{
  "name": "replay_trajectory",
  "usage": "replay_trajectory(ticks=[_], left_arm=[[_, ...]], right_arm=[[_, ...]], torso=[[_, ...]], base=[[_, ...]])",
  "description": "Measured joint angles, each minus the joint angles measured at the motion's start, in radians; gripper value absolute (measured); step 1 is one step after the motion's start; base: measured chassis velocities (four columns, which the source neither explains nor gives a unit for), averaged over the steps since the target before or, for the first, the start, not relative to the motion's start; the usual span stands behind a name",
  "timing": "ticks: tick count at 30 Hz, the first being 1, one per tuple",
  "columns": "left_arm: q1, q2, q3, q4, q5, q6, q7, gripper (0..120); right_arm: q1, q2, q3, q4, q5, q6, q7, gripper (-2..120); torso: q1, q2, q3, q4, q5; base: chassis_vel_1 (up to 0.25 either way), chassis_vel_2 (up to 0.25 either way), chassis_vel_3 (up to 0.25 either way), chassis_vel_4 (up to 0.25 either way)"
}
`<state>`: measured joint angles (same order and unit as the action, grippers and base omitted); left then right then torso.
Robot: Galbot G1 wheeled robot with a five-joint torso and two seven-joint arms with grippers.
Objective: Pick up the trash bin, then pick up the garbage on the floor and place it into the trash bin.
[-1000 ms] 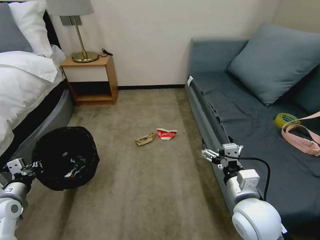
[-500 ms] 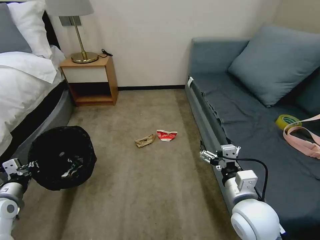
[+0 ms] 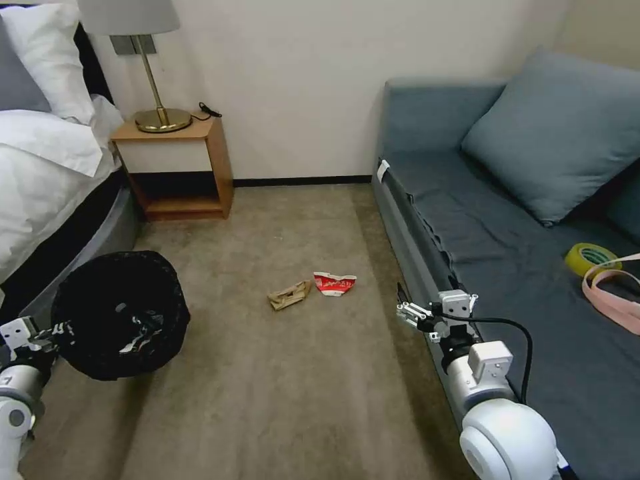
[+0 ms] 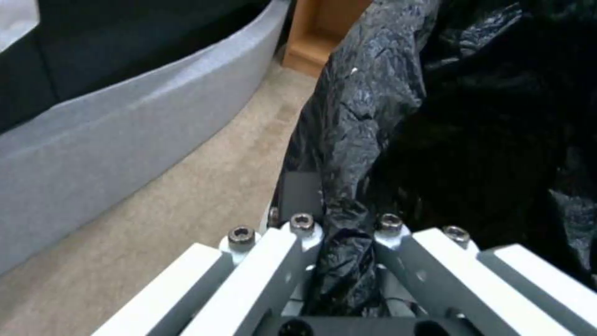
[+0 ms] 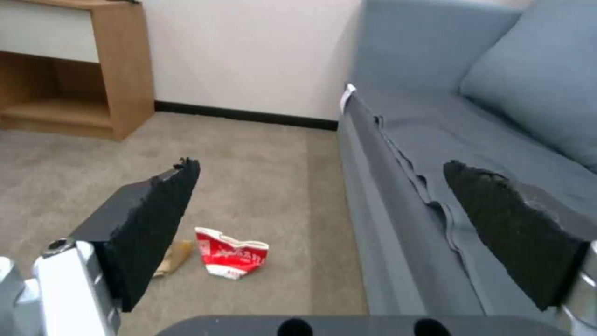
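Note:
The trash bin point(image 3: 120, 313) hangs at the lower left of the head view, its crinkled black bag folded over the rim and some pale litter inside. My left gripper point(image 3: 41, 333) is shut on that bag rim; the left wrist view shows the bag point(image 4: 373, 116) pinched between the fingers point(image 4: 298, 252). On the carpet ahead lie two pieces of garbage, crumpled brown paper point(image 3: 289, 295) and a crushed red-and-white carton point(image 3: 334, 283). My right gripper point(image 3: 408, 313) hovers open beside the sofa front, short of the carton point(image 5: 230, 252) and the brown paper point(image 5: 174, 256).
A grey sofa point(image 3: 533, 253) runs along the right, carrying a yellow-green tape roll point(image 3: 590, 257) and a pink strap point(image 3: 613, 300). A bed point(image 3: 40, 173) borders the left. A wooden nightstand point(image 3: 177, 167) with a lamp stands against the far wall. Open carpet lies between them.
The whole head picture has shifted slightly, so the camera has moved. The bin stays held in my left gripper and the right gripper stays open.

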<state>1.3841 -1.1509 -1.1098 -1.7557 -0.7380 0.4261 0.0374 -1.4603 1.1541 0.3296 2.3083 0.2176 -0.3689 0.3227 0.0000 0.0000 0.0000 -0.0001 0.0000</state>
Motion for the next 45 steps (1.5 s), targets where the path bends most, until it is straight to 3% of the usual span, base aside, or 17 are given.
replay_trajectory(ticks=[45], left_arm=[[-0.001, 0.015, -0.003, -0.004, -0.012, 0.003, 0.000, 2]], right_arm=[[0.016, -0.035, -0.013, -0.014, 0.020, -0.002, -0.007, 100]], torso=[[0.000, 0.000, 0.000, 0.0001, 0.0000]], base=[[-0.145, 0.144, 0.146, -0.146]])
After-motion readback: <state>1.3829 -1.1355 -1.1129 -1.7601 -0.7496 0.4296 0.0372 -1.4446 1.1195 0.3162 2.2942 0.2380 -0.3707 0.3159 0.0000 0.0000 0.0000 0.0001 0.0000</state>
